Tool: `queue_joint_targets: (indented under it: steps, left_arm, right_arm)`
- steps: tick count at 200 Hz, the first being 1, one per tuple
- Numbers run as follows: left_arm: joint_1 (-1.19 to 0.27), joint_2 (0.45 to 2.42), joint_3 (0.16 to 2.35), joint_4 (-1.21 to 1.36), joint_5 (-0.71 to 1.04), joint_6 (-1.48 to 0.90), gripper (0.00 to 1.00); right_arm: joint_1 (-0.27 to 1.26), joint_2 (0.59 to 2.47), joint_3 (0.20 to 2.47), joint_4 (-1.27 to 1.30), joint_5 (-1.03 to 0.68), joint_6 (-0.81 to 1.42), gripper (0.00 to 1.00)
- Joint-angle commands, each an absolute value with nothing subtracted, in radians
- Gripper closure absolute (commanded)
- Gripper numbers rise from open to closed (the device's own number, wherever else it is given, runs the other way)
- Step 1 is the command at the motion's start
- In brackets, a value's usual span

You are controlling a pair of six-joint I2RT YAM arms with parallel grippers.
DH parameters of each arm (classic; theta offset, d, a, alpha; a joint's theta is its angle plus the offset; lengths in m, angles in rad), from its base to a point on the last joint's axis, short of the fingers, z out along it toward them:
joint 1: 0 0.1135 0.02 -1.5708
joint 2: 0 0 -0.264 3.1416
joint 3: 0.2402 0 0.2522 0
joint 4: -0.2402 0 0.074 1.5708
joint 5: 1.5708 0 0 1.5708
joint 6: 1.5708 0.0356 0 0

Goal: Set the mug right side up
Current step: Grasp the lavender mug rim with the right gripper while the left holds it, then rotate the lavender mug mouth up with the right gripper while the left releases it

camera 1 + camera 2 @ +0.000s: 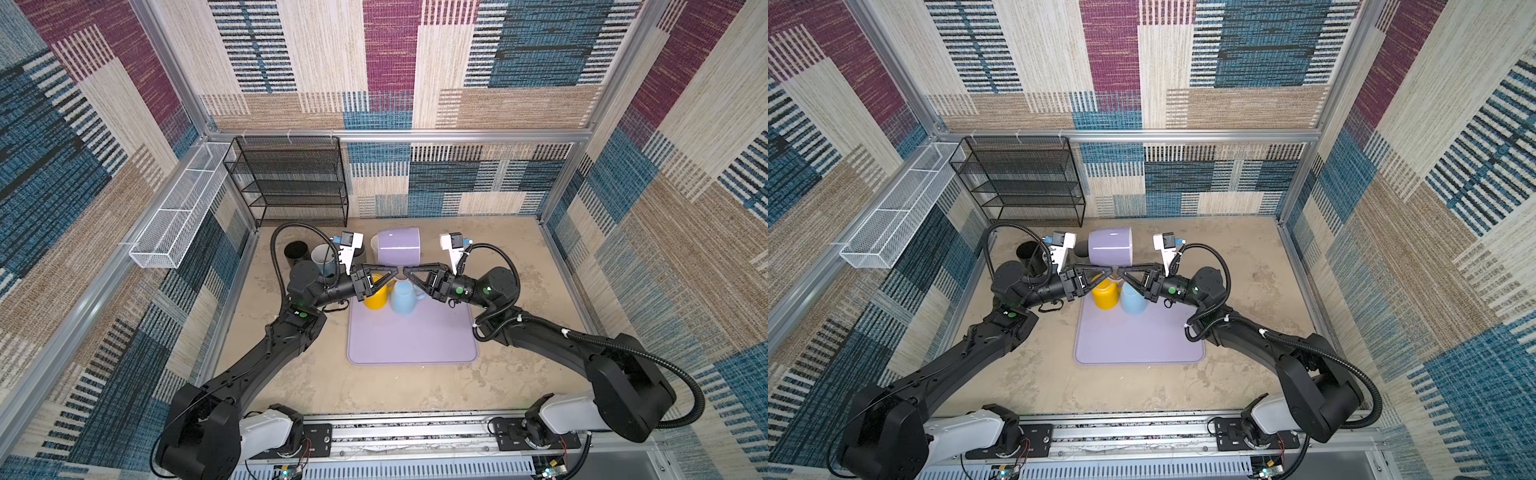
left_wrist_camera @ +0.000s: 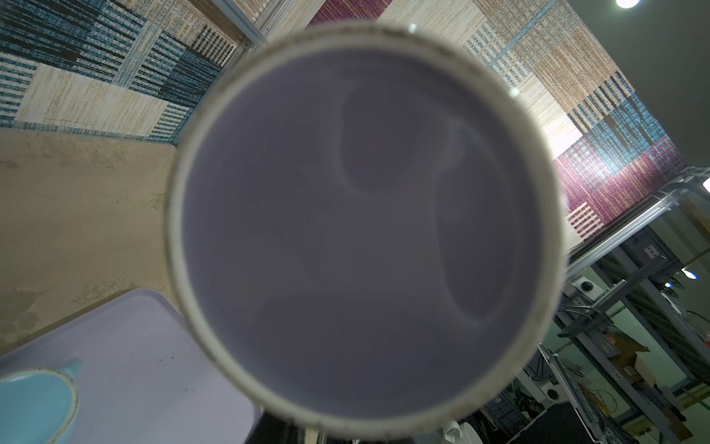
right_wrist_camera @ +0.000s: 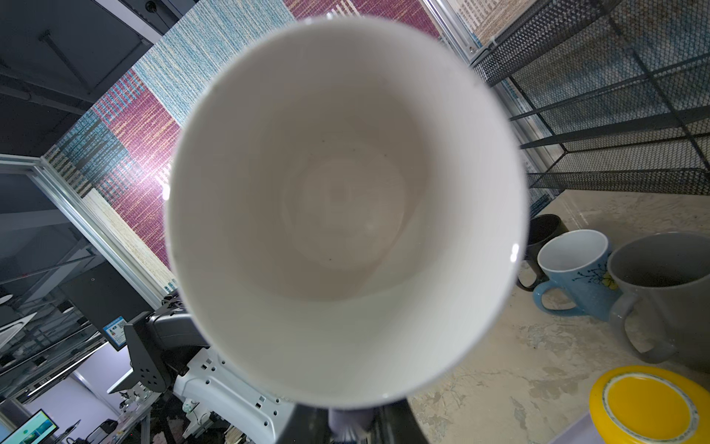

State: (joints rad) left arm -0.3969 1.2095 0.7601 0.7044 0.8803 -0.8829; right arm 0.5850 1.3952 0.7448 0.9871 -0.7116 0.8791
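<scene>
Noted left gripper [image 1: 395, 272] at 6 o'clock of lilac ceramic mug [image 1: 399, 247], tips by handle [image 3: 347, 423], grip undeterminable. Found mug aloft near 12 o'clock edge of flat lilac mat [image 1: 411, 340], axis 9-to-3, base at 9, mouth at 3. Noted right gripper [image 1: 409, 273] clamped on handle, equally near

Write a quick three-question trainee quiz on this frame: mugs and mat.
1. True or false: the lilac mug stands on the mat.
2. In both top views, the lilac mug's opening faces: A) right B) left C) straight down.
3. Fill in: ___ mugs stand on the mat, a yellow mug and a pale blue mug.

Key
1. False: it is up in the air, lying on its side.
2. A
3. Two
</scene>
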Motion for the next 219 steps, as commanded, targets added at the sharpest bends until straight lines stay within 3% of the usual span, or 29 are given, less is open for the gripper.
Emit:
queue_joint_targets:
  steps: [1,51,135,219]
  left_arm:
    - [-0.397,1.196,0.772,0.67,0.852,-0.842,0.75]
    - [-0.397,1.174,0.791,0.484,0.815,-0.756,0.64]
    - [-0.397,1.114,0.871,0.035,0.59,-0.534,0.64]
    - [-0.398,1.146,0.941,-0.243,0.292,-0.439,0.67]
  right_arm:
    - [0.586,1.374,0.75,1.027,-0.68,0.853,1.0]
    - [0.585,1.331,0.749,0.93,-0.63,0.796,1.0]
    - [0.584,1.288,0.768,0.732,-0.551,0.696,1.0]
    - [0.585,1.279,0.816,0.522,-0.398,0.604,1.0]
